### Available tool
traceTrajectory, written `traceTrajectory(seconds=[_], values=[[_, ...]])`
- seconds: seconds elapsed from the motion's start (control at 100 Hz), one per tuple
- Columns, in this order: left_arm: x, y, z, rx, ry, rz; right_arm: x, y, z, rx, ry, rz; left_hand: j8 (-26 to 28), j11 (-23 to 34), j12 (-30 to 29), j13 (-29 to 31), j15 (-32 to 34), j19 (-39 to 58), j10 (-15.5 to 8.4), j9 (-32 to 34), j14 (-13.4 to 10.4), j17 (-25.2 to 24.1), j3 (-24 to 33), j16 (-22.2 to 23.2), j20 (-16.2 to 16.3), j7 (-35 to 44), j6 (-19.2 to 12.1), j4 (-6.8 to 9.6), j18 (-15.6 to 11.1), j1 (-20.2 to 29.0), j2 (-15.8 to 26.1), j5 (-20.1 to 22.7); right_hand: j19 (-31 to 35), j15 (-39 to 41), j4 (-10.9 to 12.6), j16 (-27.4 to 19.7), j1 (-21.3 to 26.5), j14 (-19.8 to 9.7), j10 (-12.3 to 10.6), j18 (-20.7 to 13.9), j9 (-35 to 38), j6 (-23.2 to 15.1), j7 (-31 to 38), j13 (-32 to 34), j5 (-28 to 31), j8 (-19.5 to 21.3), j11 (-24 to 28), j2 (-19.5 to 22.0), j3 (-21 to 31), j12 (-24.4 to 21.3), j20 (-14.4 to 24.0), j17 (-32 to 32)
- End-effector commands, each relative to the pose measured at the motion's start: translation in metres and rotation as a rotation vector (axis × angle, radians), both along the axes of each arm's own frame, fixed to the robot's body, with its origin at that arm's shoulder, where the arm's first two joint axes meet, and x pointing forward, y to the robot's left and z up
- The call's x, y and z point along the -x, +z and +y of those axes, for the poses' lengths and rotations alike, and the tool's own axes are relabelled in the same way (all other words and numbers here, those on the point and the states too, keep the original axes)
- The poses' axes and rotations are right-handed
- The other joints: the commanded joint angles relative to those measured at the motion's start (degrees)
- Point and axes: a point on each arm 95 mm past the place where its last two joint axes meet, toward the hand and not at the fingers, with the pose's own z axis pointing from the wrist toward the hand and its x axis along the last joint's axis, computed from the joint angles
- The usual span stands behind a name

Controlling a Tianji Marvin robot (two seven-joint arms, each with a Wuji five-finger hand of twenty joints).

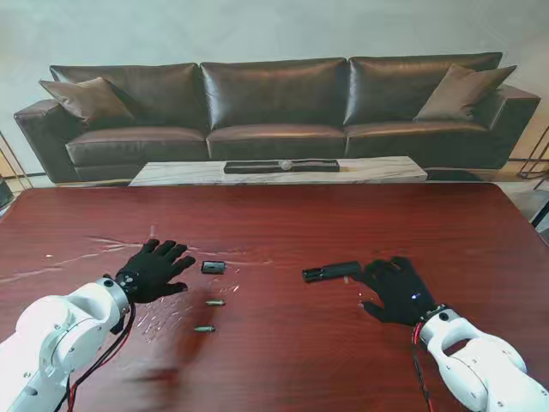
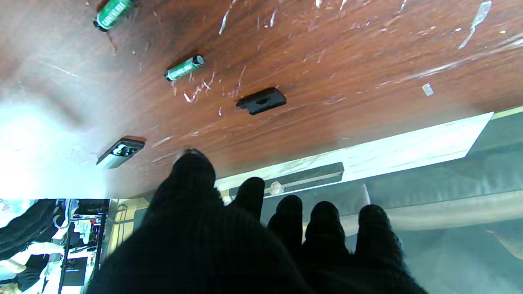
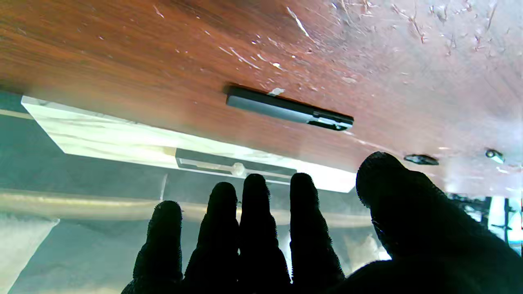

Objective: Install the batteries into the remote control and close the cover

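Note:
The black remote control point(image 1: 331, 272) point(image 3: 288, 108) point(image 2: 120, 152) lies on the red-brown table point(image 1: 283, 215), its battery bay end toward my left. The small black cover point(image 1: 213, 267) point(image 2: 261, 100) rests loose near the middle. Two green batteries lie nearer to me: one point(image 1: 214, 303) point(image 2: 184, 67) and another point(image 1: 204, 329) point(image 2: 113, 13). My left hand point(image 1: 155, 269) point(image 2: 261, 241) hovers open, fingers spread, just left of the cover. My right hand point(image 1: 398, 289) point(image 3: 286, 237) is open too, just right of the remote, holding nothing.
Scraps of clear tape point(image 1: 163, 319) litter the table around the batteries. Beyond the far table edge stand a marble coffee table point(image 1: 283, 171) with a dark tray and a brown leather sofa point(image 1: 274, 112).

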Motion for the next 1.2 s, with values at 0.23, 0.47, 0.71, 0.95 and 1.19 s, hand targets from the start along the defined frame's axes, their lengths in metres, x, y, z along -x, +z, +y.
traceTrajectory(seconds=[0.23,0.47,0.71,0.95,1.19], values=[[0.0,0.003,-0.001,-0.003,-0.009,0.005,0.005,-0.003,0.0,0.012,0.009,0.006,-0.21,-1.38,0.0,-2.32,-1.63,-0.48,0.8,-2.52,0.32,-0.48,-0.61,0.15,0.44,-0.27,0.38,0.35,0.28,3.5,3.16,-0.28,0.35,-0.06,0.08,-0.03,-0.81,-0.1,0.05,0.43,-0.4,-0.68,0.02,0.3,0.06,-0.02,-0.38,1.31,-1.63,0.0,0.72,-0.22],[-0.001,0.002,0.001,-0.005,0.0,0.001,0.002,-0.007,0.001,0.015,-0.004,0.031,-0.2,-1.36,0.04,-2.3,-1.59,-0.42,0.94,-2.46,0.44,-0.35,-0.62,0.19,0.45,-0.21,0.53,0.34,0.46,3.55,3.09,-0.12,0.24,-0.15,0.14,-0.02,-0.58,-0.17,0.01,0.43,-0.62,-0.7,-0.03,0.12,-0.14,-0.01,-0.4,1.34,-1.93,0.01,0.67,-0.41],[-0.001,0.001,0.003,-0.005,-0.006,0.0,0.0,-0.002,0.003,0.065,0.019,0.007,-0.17,-1.37,-0.03,-2.28,-1.62,-0.42,0.97,-2.44,0.48,-0.32,-0.63,0.14,0.46,-0.17,0.47,0.35,0.5,3.56,2.99,-0.07,0.47,-0.13,0.14,-0.04,-0.48,-0.26,-0.05,0.78,-0.63,-0.68,-0.02,0.38,-0.1,0.0,-0.34,0.23,-1.62,0.03,0.76,-0.01],[0.003,0.001,0.003,-0.006,-0.007,-0.003,-0.036,0.003,0.007,0.049,0.062,0.003,-0.17,-1.34,-0.01,-2.26,-1.6,-0.39,0.94,-2.41,0.48,-0.27,-0.64,0.2,0.47,-0.15,0.53,0.35,0.51,3.53,3.0,-0.01,-0.41,0.11,-0.26,-0.26,-1.88,-0.48,-0.09,-1.82,-2.19,-0.19,0.38,-0.72,-0.92,0.02,0.26,-2.13,2.58,0.36,0.55,-0.05],[0.0,0.0,0.001,-0.011,-0.012,0.012,-0.078,-0.006,0.014,0.051,0.078,-0.032,-0.18,-1.39,-0.04,-2.28,-1.62,-0.4,0.92,-2.43,0.49,-0.28,-0.64,0.22,0.47,-0.19,0.54,0.35,0.53,3.51,2.97,-0.12,-0.91,1.16,-1.25,-0.81,-5.24,-0.84,-0.12,-3.38,-3.99,0.3,2.24,-2.45,-2.23,-0.35,1.63,-5.57,9.14,0.7,0.4,-0.44]])
